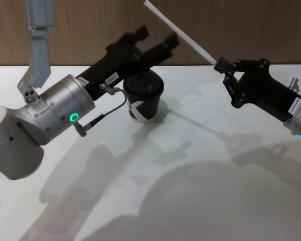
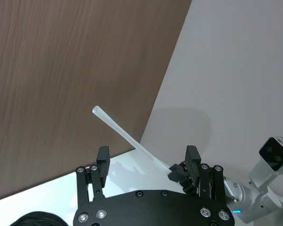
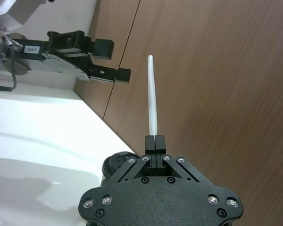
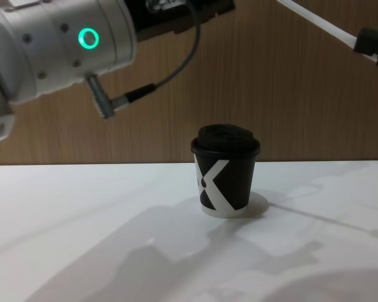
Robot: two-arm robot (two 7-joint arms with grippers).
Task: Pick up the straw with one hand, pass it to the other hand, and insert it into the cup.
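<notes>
Wood panelling (image 1: pixel 90 25) backs the white counter (image 1: pixel 190 201), where the cup (image 1: pixel 143 105) stands at the middle, towards the far side. The right gripper (image 1: pixel 221 65), raised to the cup's right, is pressed together on the low end of the straw (image 1: pixel 180 36), which slants up and left toward the wall. The left gripper (image 1: pixel 157 39) hovers over the cup with its 2 fingers spread, holding nothing.

The handover looks about to happen. To do it well, the left gripper should take the straw around its middle, clear of the right gripper's pinch, and close squarely across it. The right should let go only after that, so a free end is left for the lid.

The left wrist view puts the straw (image 2: pixel 132 140) crossing the gap between the spread fingers (image 2: pixel 192 157). The head view leaves that unclear, and the right wrist view has the left gripper (image 3: pixel 114 61) off to 1 side of the tip. The chest view gives the cup (image 4: pixel 225 179) side-on, upright and closed.
</notes>
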